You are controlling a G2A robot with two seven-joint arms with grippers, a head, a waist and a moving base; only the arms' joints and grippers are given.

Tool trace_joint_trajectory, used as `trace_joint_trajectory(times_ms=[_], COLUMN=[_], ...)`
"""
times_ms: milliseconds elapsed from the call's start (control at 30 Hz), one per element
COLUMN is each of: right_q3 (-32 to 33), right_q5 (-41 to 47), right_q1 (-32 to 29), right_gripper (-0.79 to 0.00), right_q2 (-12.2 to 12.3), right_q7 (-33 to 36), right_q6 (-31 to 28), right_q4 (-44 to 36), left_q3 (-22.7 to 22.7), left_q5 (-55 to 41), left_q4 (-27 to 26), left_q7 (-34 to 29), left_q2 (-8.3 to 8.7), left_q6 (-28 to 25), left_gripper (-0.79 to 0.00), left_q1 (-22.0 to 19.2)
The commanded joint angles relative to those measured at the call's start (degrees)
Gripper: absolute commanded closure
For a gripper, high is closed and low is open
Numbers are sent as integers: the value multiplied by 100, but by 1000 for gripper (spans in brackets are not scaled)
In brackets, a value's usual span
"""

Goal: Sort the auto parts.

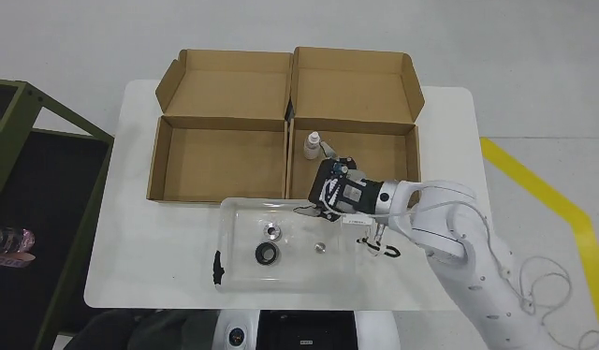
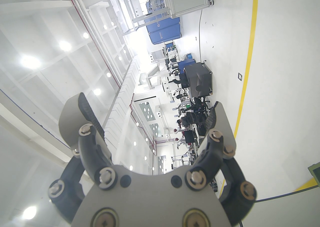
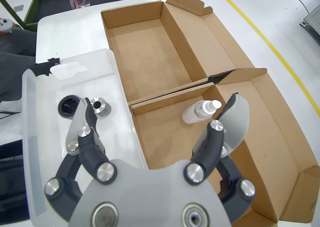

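Jaws gape wide on the right gripper (image 3: 160, 103); metal ring (image 1: 271, 228) at eight o'clock looks heavy, slippery, so grab its sides.

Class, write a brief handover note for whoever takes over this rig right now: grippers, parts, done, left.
Right gripper: jaws open, holding nothing, over the tray rim beside the cardboard box.
Left gripper: jaws open, holding nothing, aimed off the table.
Spray bottle lies in that box.
Done: bottle boxed.
Left: silver bushing, black ring, small silver piece, all in the tray.
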Motion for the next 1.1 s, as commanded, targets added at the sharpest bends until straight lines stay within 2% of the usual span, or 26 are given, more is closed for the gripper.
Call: trace_joint_trajectory(times_ms=[0, 467, 700, 1067], right_q3=[0, -352, -634, -1097], right_q5=[-116, -1340, -1515, -1525], right_q1=[-160, -956, -901, -656], right_gripper=[-785, -785, -785, -785], right_q2=[26, 181, 206, 191], right_q7=[-18, -15, 480, 1378], right_q6=[-76, -757, -959, -913], right_q4=[-107, -497, -405, -215], left_q3=[0, 0, 0, 0], left_q5=[0, 0, 0, 0], left_q4=[0, 0, 0, 0], left_q7=[0, 0, 0, 0], left_q2=[0, 0, 0, 0], left_q6=[0, 0, 0, 0], left_gripper=[-785, -785, -785, -785], left_q1=[0, 0, 0, 0])
